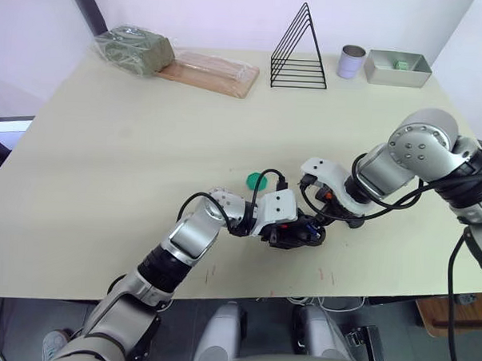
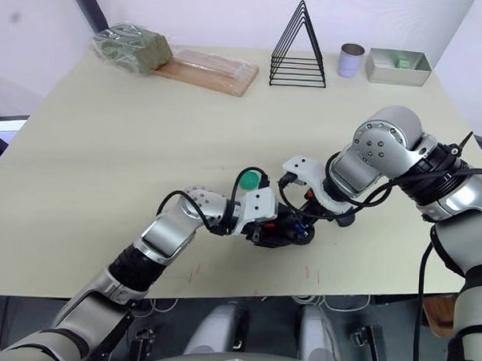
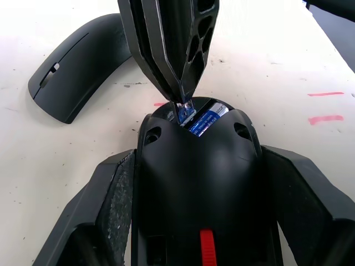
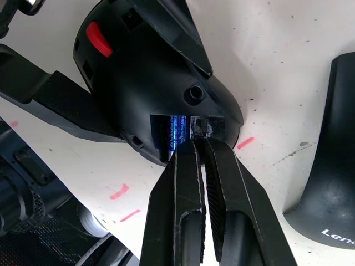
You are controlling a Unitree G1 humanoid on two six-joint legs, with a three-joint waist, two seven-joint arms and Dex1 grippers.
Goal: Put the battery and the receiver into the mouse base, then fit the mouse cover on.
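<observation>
While the left gripper (image 3: 194, 244) clamps the mouse base (image 3: 197, 183) on the desk (image 1: 146, 160), the right gripper (image 4: 201, 145) pinches the receiver (image 3: 185, 111) beside the seated battery (image 3: 206, 120); mouse cover (image 3: 77, 75) and green disc (image 1: 255, 180) nearby.

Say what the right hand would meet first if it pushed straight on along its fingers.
Probably the mouse base: the right hand points into its open compartment, pinching the receiver beside the battery.
</observation>
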